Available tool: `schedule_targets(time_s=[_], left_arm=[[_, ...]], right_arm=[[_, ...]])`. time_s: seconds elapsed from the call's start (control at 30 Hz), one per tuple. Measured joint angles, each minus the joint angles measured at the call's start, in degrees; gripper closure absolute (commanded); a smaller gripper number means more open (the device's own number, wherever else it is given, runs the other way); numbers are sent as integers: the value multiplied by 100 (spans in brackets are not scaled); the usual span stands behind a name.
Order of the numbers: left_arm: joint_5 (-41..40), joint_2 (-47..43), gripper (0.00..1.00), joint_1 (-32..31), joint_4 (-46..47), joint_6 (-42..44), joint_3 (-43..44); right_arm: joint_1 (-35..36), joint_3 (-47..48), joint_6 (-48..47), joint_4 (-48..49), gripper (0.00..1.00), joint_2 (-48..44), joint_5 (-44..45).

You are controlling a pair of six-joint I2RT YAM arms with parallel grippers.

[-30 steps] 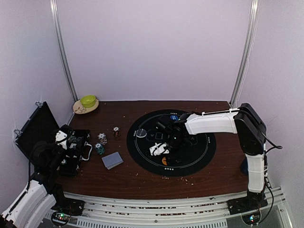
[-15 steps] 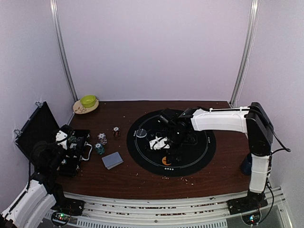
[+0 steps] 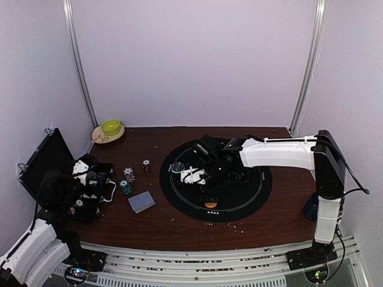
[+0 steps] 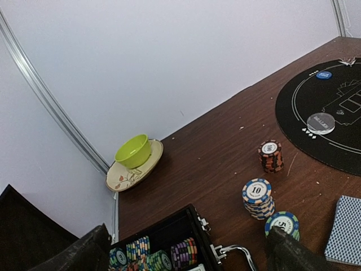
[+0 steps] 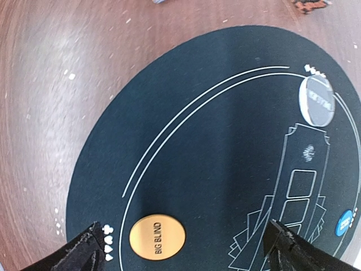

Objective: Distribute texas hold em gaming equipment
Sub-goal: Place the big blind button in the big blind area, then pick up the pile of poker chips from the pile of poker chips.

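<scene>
An orange "BIG BLIND" disc (image 5: 157, 236) (image 3: 210, 205) lies flat on the round black mat (image 3: 239, 191) near its front edge. My right gripper (image 5: 189, 254) (image 3: 196, 175) hovers open above the mat, holding nothing. The grey dealer disc (image 5: 317, 100) (image 4: 320, 122) and a blue disc (image 5: 343, 223) (image 4: 324, 74) also rest on the mat. Left of the mat stand a red-black chip stack (image 4: 271, 156), a blue-white stack (image 4: 257, 197) and a teal stack (image 4: 282, 224), with the card deck (image 4: 345, 228) (image 3: 142, 201) beside them. My left gripper (image 4: 186, 259) (image 3: 90, 173) hangs open over the chip case.
The open black chip case (image 4: 169, 237) (image 3: 90, 191) holds several chip rows at the table's left edge. A green bowl (image 4: 134, 151) on a patterned plate (image 4: 121, 179) sits in the far left corner. A dark blue mug (image 3: 309, 206) stands by the right arm's base.
My right gripper has opened wide and drawn away from the orange disc, moving left and farther back over the mat. The disc stays on the mat. The left arm shifted slightly.
</scene>
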Motion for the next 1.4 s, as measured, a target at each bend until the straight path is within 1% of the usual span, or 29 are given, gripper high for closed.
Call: schedule_targets(time_s=[0.3, 0.5, 0.63, 0.73, 0.93, 1.03, 1.1, 1.23, 1.4], left_arm=[[514, 774, 2, 0, -1113, 551, 1325], [654, 1967, 2, 0, -1725, 710, 2365], [793, 2588, 2, 0, -2020, 852, 2907], [984, 3012, 2, 0, -2245, 975, 3364], [1386, 4002, 2, 0, -2962, 1034, 4553], [1510, 4516, 2, -20, -3362, 1003, 5115], [1519, 4835, 2, -52, -3606, 962, 5449], [1375, 5283, 2, -140, -3856, 844, 5753], [1154, 5768, 2, -345, -4052, 688, 5788]], right_arm=[[15, 46, 341, 356, 0, -17, 450], [-111, -11, 358, 455, 0, -236, 872], [-525, -11, 376, 529, 0, -501, 1211], [-1016, -11, 374, 544, 0, -778, 1438], [-1773, -81, 358, 544, 0, -1368, 1648], [-1982, -457, 382, 702, 0, -1792, 1611], [-2063, -883, 374, 846, 0, -2085, 1580], [-2090, -1405, 326, 935, 0, -2236, 1488], [-2072, -1464, 363, 1023, 0, -2155, 1451]])
